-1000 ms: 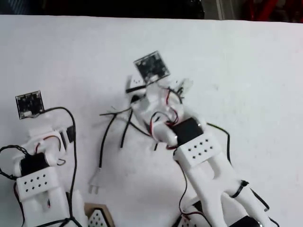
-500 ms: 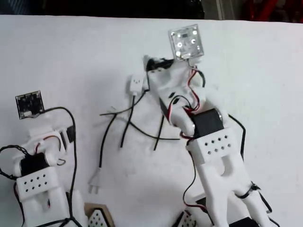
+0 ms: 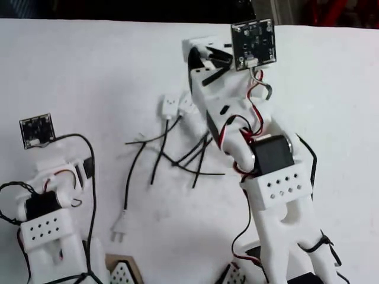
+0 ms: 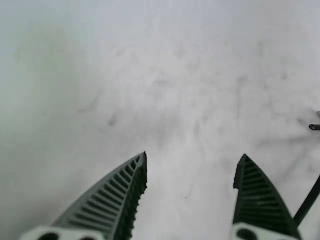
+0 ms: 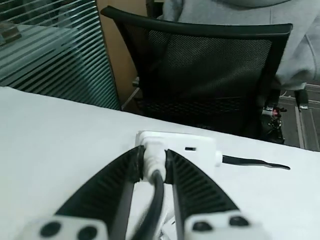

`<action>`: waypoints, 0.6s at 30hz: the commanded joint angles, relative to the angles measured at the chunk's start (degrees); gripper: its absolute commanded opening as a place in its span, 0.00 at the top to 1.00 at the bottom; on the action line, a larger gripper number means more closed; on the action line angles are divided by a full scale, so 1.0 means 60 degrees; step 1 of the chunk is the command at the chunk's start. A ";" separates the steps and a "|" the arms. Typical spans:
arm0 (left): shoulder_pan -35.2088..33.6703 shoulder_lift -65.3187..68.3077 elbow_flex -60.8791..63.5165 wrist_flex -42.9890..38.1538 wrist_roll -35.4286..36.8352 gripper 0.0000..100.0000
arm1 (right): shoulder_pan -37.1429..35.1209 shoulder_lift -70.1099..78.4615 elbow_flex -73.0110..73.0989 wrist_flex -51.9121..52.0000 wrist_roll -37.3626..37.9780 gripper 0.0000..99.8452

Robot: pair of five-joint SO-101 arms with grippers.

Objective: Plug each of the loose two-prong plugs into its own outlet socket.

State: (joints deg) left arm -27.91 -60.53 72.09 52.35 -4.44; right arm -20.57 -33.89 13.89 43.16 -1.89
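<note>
A white two-prong plug (image 5: 151, 159) sits pinched in the right gripper (image 5: 152, 153) at the white outlet socket (image 5: 195, 147) near the desk's (image 3: 71, 65) far edge. Another loose plug (image 3: 118, 226) lies beside the left arm, whose left gripper (image 4: 195, 156) hangs spread above the desk.

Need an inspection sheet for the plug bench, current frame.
Surface: white table, bare under the left claw.
Job's things: white plug in the right claw, at a white outlet block; seated or not, cannot tell; a loose plug lies near the left arm.
Clutter: tan-edged plate at the near edge.
Claws: left claw open; right claw shut on the white plug.
Cables: black cables tangled mid-table.
Surroundings: black mesh chair, window blinds.
</note>
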 commanded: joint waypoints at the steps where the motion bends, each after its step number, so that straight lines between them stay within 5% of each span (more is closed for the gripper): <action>1: -0.0081 -0.0183 -0.0015 -0.0205 -0.0088 0.72 | 0.0462 0.0095 -0.0542 -0.0462 0.0000 0.98; 18: -0.0037 -0.0183 0.0073 -0.0205 -0.0088 0.72 | 0.2366 0.6542 -0.0952 -0.4960 0.0029 0.98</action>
State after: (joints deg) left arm -27.82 -60.62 72.79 52.35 -4.44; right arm -7.82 2.86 13.54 16.00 -1.89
